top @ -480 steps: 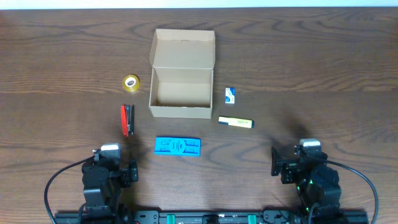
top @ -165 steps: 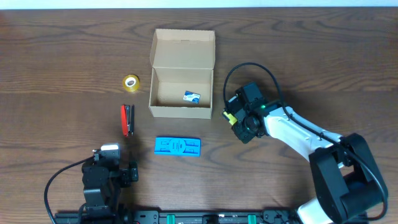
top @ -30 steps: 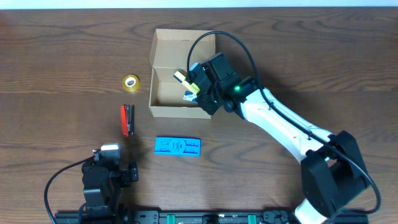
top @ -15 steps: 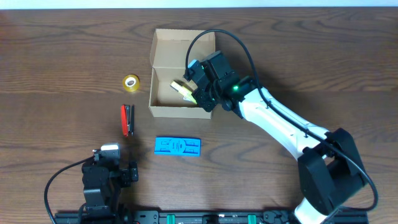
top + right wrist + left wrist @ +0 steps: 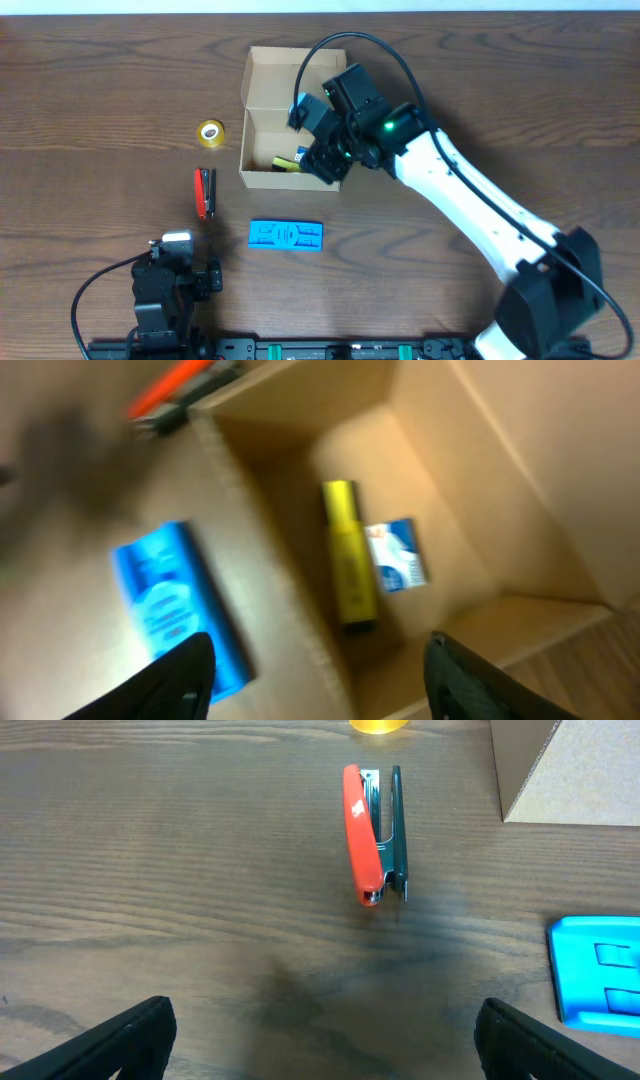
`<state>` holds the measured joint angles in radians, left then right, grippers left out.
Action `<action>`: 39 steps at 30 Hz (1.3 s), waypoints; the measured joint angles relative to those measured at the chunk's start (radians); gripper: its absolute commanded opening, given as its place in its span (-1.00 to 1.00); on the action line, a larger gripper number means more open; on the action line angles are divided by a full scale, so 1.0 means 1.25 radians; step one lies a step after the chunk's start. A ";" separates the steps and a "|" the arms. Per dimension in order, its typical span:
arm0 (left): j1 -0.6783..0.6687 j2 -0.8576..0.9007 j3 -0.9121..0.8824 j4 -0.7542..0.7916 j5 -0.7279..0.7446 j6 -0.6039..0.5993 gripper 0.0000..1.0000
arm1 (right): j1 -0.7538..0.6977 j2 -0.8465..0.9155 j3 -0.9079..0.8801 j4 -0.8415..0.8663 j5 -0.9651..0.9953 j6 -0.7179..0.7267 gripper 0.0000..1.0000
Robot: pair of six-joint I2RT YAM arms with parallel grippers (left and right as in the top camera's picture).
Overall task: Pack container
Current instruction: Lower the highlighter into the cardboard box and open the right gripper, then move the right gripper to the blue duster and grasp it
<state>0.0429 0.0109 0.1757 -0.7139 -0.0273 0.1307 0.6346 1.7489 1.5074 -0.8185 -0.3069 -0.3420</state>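
**Dark wood table, box open, right arm above it**

Wood-grain table (image 5: 520,90) fills the overhead view, with both arm bases along its near edge. On the left, the left gripper (image 5: 325,1035) sits low near its base. Its two fingers (image 5: 130,1040) are spread wide with nothing between them. Ahead of it, a red stapler (image 5: 372,835) lies flat, and a yellow tape roll (image 5: 210,132) rests a little farther back, apart from the stapler. To the right of these, a flat blue plastic piece (image 5: 286,236) lies just in front of the box without touching it.

The container (image 5: 290,181) stands near the middle of the table toward the far side, with its hinged flap open on the far edge. Inside, on the floor, a yellow highlighter (image 5: 348,555) lies flat beside a small blue-and-white packet (image 5: 398,555). From the blurred wrist view I cannot tell whether the two touch.

The right arm reaches in from the right. The right gripper (image 5: 315,138) hangs over the box's right half, above the contents. Its fingers (image 5: 185,680) are held well apart and grip nothing. The highlighter and the packet both lie clear of them.
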 measured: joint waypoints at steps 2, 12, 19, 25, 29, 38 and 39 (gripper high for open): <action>0.000 0.000 0.000 0.000 0.000 0.000 0.91 | 0.029 -0.016 0.005 -0.052 -0.013 -0.042 0.38; 0.000 0.000 0.000 0.000 0.000 0.000 0.91 | 0.151 0.012 -0.001 -0.132 0.043 -0.135 0.62; 0.000 0.000 0.000 0.000 0.000 0.000 0.91 | 0.172 0.089 -0.009 -0.164 0.062 -0.149 0.89; 0.000 0.000 0.000 0.000 0.000 0.000 0.91 | 0.182 0.136 -0.010 -0.154 0.064 -0.151 0.91; 0.000 0.000 0.000 0.000 0.000 0.000 0.91 | 0.188 0.162 -0.010 -0.150 0.063 -0.151 0.91; 0.000 0.000 0.000 0.000 0.000 0.000 0.91 | 0.196 0.239 -0.010 -0.135 0.064 -0.152 0.91; 0.000 0.000 0.000 0.000 0.000 0.000 0.91 | 0.197 0.246 -0.010 -0.129 0.064 -0.153 0.91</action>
<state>0.0429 0.0109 0.1757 -0.7136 -0.0273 0.1307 0.8814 2.0560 1.4948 -0.9794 -0.2264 -0.5331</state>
